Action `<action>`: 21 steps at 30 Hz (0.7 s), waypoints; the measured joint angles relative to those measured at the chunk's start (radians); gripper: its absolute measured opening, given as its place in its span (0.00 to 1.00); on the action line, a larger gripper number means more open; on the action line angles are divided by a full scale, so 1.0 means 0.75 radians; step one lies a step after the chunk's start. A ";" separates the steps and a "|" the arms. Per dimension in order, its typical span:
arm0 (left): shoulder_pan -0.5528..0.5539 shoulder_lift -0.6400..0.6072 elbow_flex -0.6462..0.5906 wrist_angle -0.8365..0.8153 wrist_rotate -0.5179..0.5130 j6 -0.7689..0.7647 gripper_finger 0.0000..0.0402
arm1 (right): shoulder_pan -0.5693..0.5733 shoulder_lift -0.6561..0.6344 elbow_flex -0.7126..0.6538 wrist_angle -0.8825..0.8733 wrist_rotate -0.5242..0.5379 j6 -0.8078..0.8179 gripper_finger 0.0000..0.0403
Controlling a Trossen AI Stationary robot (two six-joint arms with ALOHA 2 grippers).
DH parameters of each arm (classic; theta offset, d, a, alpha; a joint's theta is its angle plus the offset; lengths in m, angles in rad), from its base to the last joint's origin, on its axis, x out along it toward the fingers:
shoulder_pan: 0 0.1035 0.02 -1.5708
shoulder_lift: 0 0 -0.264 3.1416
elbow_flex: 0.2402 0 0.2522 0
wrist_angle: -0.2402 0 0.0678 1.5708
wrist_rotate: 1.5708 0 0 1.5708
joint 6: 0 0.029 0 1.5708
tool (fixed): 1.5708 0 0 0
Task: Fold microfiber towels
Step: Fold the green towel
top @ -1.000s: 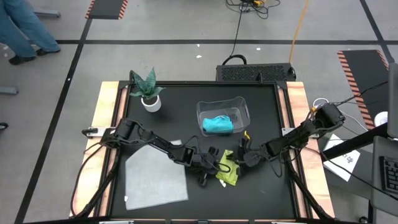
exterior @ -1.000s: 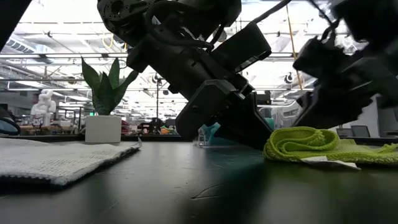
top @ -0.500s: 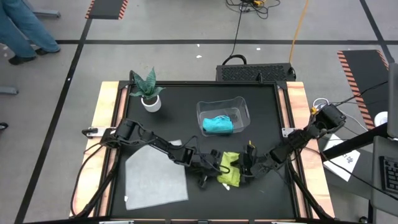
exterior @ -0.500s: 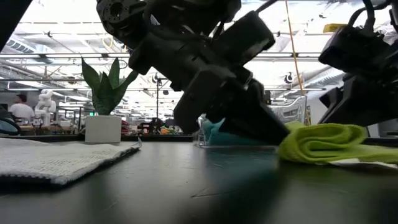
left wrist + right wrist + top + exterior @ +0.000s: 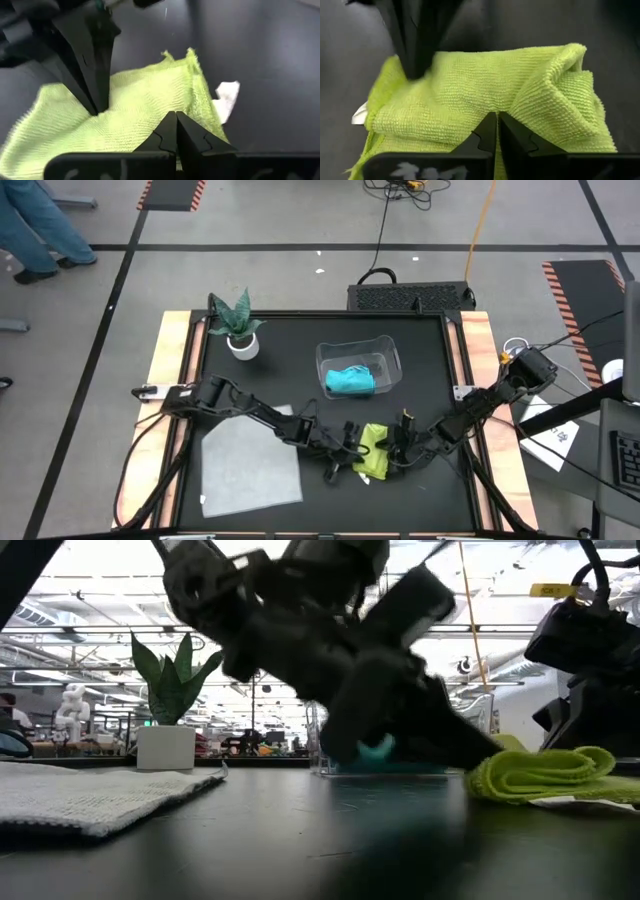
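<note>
While both grippers meet at the table's front centre, the left gripper (image 5: 175,122) and right gripper (image 5: 497,122) each pinch the looped-pile yellow-green towel (image 5: 372,452), bunched into soft folds. Grey towel (image 5: 248,463) lies flat; teal towel (image 5: 350,381) sits crumpled in the clear bin (image 5: 388,350).

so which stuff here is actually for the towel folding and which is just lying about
For the job:
yellow-green towel, pinched by left end effector and right end effector
grey towel, flat
teal towel, in the bin

Lying about:
clear bin
potted plant
</note>
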 joint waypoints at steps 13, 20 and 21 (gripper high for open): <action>0.005 0.133 0.124 0.054 0.060 -0.042 0.03 | 0.041 0.004 -0.015 0.094 0.004 -0.088 0.03; 0.005 0.132 0.160 -0.052 0.095 -0.060 0.02 | 0.061 0.004 -0.015 0.214 0.071 -0.233 0.03; 0.004 0.132 0.160 -0.052 0.096 -0.075 0.02 | 0.061 0.004 -0.015 0.220 0.073 -0.234 0.03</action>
